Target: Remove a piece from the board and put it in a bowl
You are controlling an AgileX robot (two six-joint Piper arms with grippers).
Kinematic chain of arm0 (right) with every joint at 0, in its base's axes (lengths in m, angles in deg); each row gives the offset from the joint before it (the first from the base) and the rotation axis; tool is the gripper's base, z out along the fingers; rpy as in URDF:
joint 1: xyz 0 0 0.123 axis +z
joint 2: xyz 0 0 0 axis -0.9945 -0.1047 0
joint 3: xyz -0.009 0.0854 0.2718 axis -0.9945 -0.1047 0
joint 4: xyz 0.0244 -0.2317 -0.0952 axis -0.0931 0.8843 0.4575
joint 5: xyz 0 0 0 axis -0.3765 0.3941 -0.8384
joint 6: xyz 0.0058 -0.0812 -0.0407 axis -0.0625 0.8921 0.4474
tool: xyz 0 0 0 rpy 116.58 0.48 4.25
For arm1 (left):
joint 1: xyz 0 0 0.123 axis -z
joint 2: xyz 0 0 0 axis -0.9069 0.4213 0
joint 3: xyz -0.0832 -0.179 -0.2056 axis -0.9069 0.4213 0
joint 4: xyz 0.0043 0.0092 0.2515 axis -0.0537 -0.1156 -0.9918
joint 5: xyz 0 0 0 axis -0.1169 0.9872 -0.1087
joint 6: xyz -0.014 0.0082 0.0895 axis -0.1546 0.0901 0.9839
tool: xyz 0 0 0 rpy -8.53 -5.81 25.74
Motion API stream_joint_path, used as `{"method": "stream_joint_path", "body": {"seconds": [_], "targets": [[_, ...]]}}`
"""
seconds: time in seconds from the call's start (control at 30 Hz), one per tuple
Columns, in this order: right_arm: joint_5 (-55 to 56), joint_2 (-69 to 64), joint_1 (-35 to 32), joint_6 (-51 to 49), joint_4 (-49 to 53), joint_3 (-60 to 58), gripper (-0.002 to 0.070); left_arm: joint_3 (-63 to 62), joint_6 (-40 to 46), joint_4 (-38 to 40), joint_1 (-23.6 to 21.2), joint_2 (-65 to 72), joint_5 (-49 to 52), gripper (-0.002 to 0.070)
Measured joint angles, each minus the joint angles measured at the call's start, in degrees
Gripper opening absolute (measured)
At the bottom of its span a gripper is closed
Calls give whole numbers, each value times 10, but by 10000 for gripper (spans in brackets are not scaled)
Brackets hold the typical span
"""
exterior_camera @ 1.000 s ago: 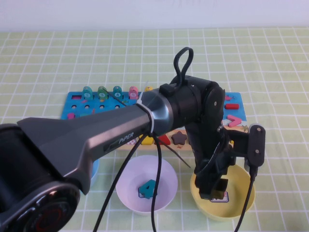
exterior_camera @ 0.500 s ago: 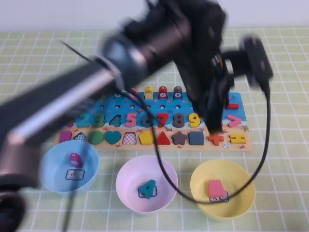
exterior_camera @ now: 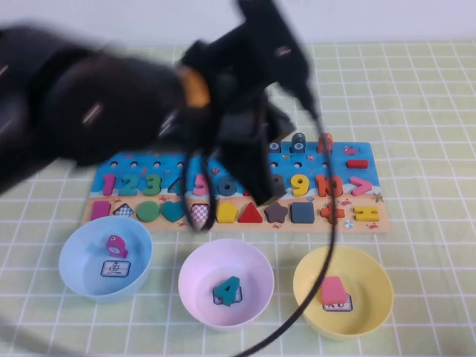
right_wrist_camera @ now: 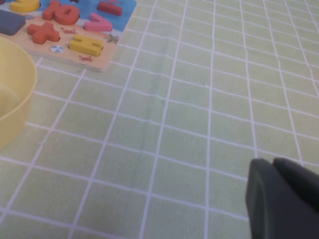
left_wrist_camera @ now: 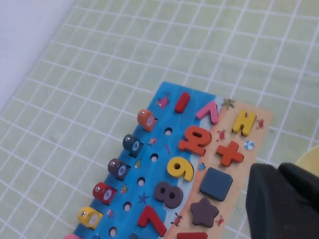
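Note:
The pink trapezoid piece (exterior_camera: 332,289) lies inside the yellow bowl (exterior_camera: 306,277) at the front right, on its white label. The board (exterior_camera: 378,224) lies behind the three bowls. My left arm is blurred above the board's middle, and its left gripper (exterior_camera: 259,190) hangs over the number row, away from the bowl. In the left wrist view the left gripper (left_wrist_camera: 276,167) is shut and empty, above the board's (left_wrist_camera: 259,117) right end beside the bowl's rim (left_wrist_camera: 312,159). My right gripper (right_wrist_camera: 271,162) is shut and empty over bare cloth, right of the bowl (right_wrist_camera: 15,94) and the board (right_wrist_camera: 99,62).
A light blue bowl (exterior_camera: 74,260) at the front left holds a magenta rounded peg (exterior_camera: 115,245). A pink bowl (exterior_camera: 197,268) in the middle holds a teal number 4 (exterior_camera: 227,290). Two shape slots (exterior_camera: 199,213) on the board's tan strip show a checkered bottom. A green checked cloth covers the table.
My left arm has lifted out of the yellow bowl, leaving the pink trapezoid in it, and has swung up and to the left over the board.

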Motion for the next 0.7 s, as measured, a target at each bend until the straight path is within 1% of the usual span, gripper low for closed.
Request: {"method": "stream_joint_path", "body": {"seconds": [0.1,0.27,0.5,0.63,0.7], "targets": [[0,0,0,0,0,0,-18,87,-45,-9,0,-69,-75,-1],[0,0,0,0,0,0,-18,186,-121,-18,-16,-170,-120,-2],[0,0,0,0,0,0,-18,324,-144,-19,-80,-265,-230,-2],[0,0,0,0,0,0,-18,398,-165,15,-109,-302,-288,-3],[0,0,0,0,0,0,-18,454,-169,29,-112,-323,-358,-4]]}}
